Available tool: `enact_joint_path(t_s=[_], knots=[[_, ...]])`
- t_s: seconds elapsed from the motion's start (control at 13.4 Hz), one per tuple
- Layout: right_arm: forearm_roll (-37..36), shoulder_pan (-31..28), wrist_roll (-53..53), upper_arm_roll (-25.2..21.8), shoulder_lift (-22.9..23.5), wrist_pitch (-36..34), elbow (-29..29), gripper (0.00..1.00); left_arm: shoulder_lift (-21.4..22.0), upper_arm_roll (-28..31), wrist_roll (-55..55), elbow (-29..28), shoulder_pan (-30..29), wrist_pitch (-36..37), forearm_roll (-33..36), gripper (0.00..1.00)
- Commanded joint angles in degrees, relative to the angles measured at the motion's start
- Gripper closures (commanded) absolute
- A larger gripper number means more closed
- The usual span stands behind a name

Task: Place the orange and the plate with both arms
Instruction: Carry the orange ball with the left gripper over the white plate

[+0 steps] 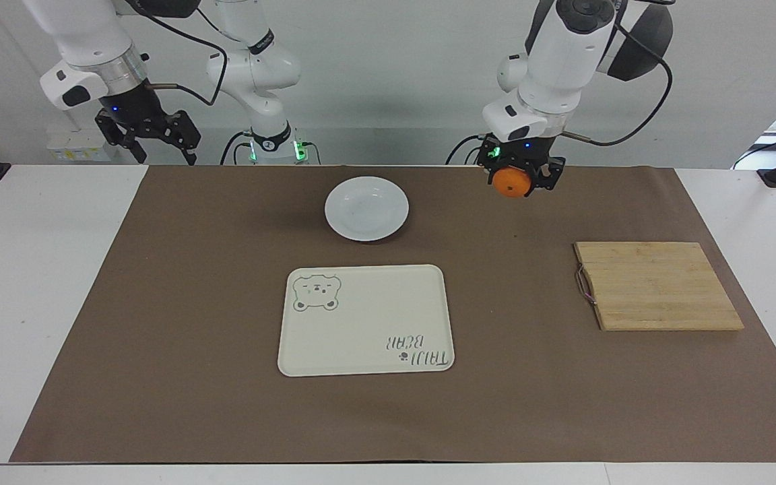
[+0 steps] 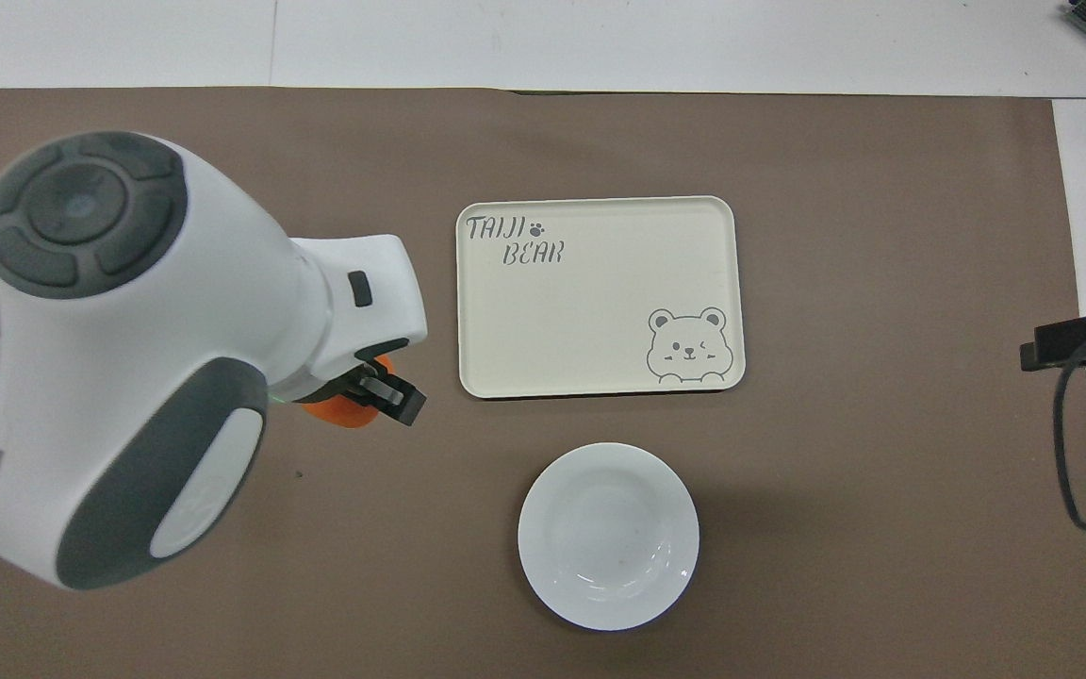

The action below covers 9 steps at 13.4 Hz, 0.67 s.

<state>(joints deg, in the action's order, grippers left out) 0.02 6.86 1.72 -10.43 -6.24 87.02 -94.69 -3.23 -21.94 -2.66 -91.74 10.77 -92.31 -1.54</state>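
My left gripper [image 1: 520, 180] is shut on the orange [image 1: 511, 182] and holds it high in the air over the brown mat, between the plate and the wooden board. In the overhead view the left arm hides most of the orange [image 2: 340, 413]; only its edge shows beside the gripper [image 2: 373, 396]. The white plate [image 1: 366, 208] lies empty on the mat, nearer to the robots than the cream tray; it also shows in the overhead view [image 2: 608, 535]. My right gripper [image 1: 152, 138] is open and waits in the air past the mat's edge at the right arm's end [image 2: 1071, 341].
A cream bear tray [image 1: 366, 319] lies mid-table, farther from the robots than the plate [image 2: 600, 294]. A wooden cutting board [image 1: 656, 285] lies at the left arm's end; the arm hides it in the overhead view. A brown mat [image 1: 192, 303] covers the table.
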Motion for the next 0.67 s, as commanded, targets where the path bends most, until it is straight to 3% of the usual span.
enact_joint_path(t_s=[0.0,0.22,0.6], knots=[[0.24,-0.71,0.57,0.41,-1.14,1.13,-1.63,0.00,0.68,0.76,-0.85,-5.10,5.04,-6.20,-0.48,1.00],[0.24,-0.71,0.57,0.41,-1.14,1.13,-1.63,0.00,0.07,0.76,-0.85,-8.79,9.87,-10.50,-0.31,1.00],[0.24,-0.80,0.57,0.41,-1.14,1.04,-1.72,0.00,-0.90,0.67,-0.85,-21.45,16.21,-27.72,-0.31,1.00]])
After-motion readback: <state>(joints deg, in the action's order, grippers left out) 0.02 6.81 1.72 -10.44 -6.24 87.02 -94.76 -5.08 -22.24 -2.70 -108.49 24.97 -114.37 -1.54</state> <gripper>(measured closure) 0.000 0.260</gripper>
